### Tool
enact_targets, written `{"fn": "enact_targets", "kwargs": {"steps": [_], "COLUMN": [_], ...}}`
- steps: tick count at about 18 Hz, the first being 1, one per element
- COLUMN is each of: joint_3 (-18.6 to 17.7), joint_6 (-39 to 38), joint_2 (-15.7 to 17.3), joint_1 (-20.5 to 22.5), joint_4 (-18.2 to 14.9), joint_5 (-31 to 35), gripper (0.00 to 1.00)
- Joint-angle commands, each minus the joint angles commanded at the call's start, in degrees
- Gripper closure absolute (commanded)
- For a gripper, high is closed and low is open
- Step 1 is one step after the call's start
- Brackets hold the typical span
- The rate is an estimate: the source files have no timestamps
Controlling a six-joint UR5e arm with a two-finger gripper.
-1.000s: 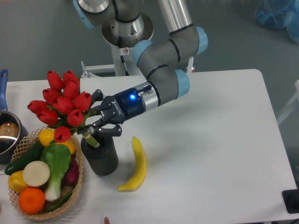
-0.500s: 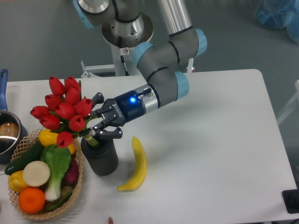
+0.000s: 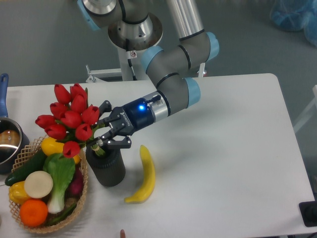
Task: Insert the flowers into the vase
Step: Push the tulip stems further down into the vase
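Note:
The flowers (image 3: 70, 119), a bunch of red tulip buds on green stems, lean up and to the left over the basket. Their stem ends (image 3: 99, 148) reach into the mouth of the vase (image 3: 107, 168), a short dark cylinder standing on the table. My gripper (image 3: 102, 131) comes in from the right just above the vase rim and is shut on the stems below the buds. The lowest part of the stems is hidden inside the vase and behind the fingers.
A woven basket (image 3: 79, 208) of fruit and vegetables touches the vase's left side. A yellow banana (image 3: 144, 174) lies just right of the vase. A blue-handled pot (image 3: 6, 144) sits at the left edge.
The gripper and the bunch have shifted slightly down, and the stems still lean much as before in the vase mouth.

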Motion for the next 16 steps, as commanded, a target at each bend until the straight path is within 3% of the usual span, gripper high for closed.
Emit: {"fn": "enact_targets", "kwargs": {"steps": [16], "joint_3": [-1.1], "joint_6": [0.3], "joint_2": [-0.6], "joint_1": [0.7], "joint_4": [0.4], "joint_5": [0.5], "gripper": [0.63]}}
